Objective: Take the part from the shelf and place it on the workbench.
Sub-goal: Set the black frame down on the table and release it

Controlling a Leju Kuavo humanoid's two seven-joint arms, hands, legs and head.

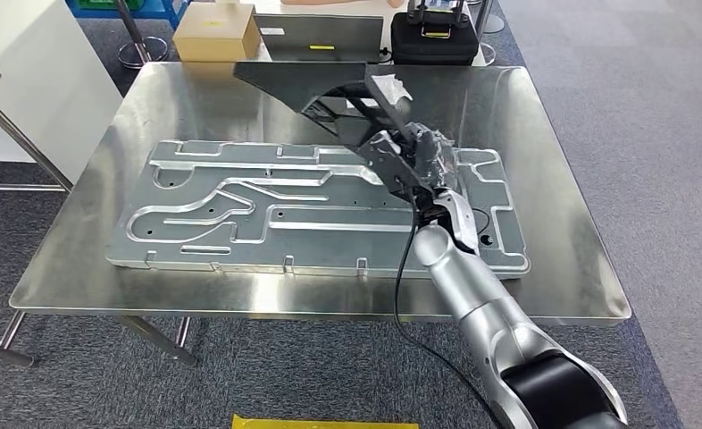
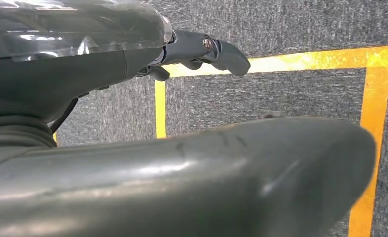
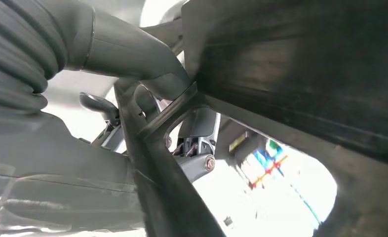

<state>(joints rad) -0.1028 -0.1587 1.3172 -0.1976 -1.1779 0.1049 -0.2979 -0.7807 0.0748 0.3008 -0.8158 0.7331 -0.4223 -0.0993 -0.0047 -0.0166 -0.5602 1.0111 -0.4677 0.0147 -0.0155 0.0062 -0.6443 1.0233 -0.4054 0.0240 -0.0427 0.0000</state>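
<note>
Grey carpet surrounds a shiny steel workbench (image 1: 544,179), on which lies a large flat silver machined plate with curved grooves (image 1: 240,214). Beyond the far edge stand a tan cardboard box (image 1: 215,36), an open grey laptop (image 1: 316,37) and a black carrying case (image 1: 434,40).

From the head view, the right hand (image 1: 410,161) reaches over the plate's right part and grips a dark, flat, angular metal part with a curved cut-out (image 1: 321,85), raised above the bench's far half; whether its far tip touches the surface cannot be told. The right wrist view adds the grip itself: the thumb and darker fingers (image 3: 147,101) are clamped around a thin strut of the part (image 3: 300,74), with the bright room beyond showing through the opening.

The left wrist view shows the left hand (image 2: 197,49) over carpet marked with yellow tape lines (image 2: 291,61), its fingers spread and holding nothing.
</note>
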